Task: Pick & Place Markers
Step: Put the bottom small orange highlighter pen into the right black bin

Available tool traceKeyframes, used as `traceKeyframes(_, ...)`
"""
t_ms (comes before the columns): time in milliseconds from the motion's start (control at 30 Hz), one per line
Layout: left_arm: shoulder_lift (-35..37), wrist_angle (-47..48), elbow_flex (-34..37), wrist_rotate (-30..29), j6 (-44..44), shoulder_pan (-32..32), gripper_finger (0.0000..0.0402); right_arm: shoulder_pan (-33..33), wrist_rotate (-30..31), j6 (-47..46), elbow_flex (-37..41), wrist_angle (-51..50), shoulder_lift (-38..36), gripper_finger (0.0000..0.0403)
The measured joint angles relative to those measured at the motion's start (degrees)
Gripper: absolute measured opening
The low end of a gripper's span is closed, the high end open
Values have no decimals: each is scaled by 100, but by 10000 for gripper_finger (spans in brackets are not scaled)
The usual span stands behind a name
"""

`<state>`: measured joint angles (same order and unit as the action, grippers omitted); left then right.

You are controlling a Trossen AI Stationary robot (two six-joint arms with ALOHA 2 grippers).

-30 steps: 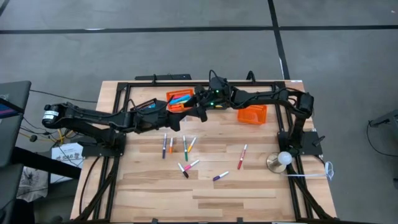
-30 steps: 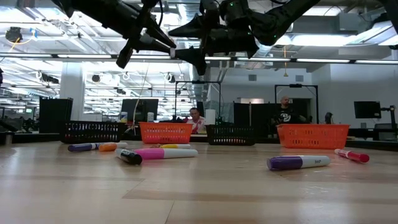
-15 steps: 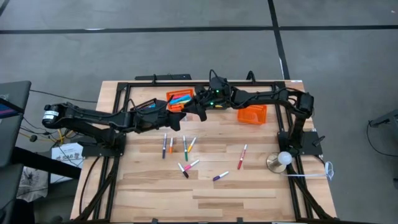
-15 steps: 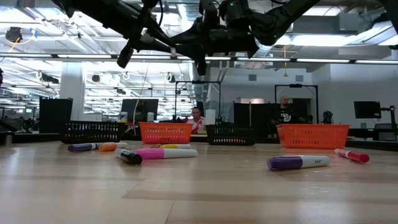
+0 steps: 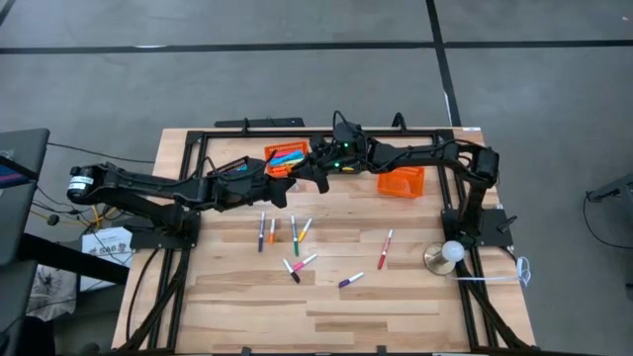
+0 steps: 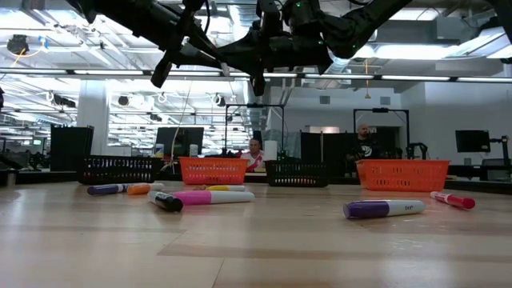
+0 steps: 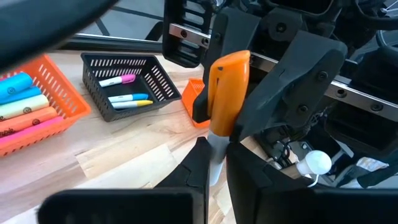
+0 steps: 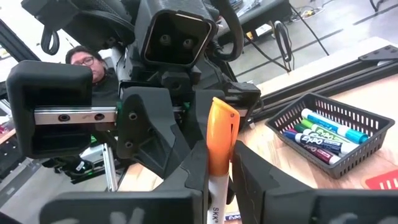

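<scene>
Pinching one orange-capped white marker (image 7: 227,93) together, the left gripper (image 7: 214,163) and right gripper (image 8: 219,163) risk dropping it if either releases early.

marker (image 8: 221,146): orange cap, white barrel | baskets (image 7: 132,87): black, orange

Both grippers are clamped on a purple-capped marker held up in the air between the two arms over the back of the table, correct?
Not quite: the cap is orange, not purple. The left wrist view shows the orange-capped marker pinched in the left gripper, and the right wrist view shows the same marker in the right gripper. The rest holds: both grippers are shut on it, raised between the arms over the back of the table.
</scene>
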<state>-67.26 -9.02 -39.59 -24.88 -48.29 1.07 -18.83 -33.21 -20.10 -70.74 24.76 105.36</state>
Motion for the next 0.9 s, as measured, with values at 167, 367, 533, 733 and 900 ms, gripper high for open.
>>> traceKeyframes(167,0,-9,0,-11,-16,-5,45,-70,-9,7,0,19,0,35)
traceKeyframes(367,0,-2,0,-2,117,-4,78,-186,-7,41,0,19,0,35)
traceKeyframes(533,2,-9,0,72,133,4,118,-309,78,39,0,9,0,35)
traceKeyframes(733,2,-4,0,56,186,3,182,-486,42,182,0,-225,0,34)
traceKeyframes(900,2,58,0,78,592,1,208,-774,173,629,0,-1081,-25,34)
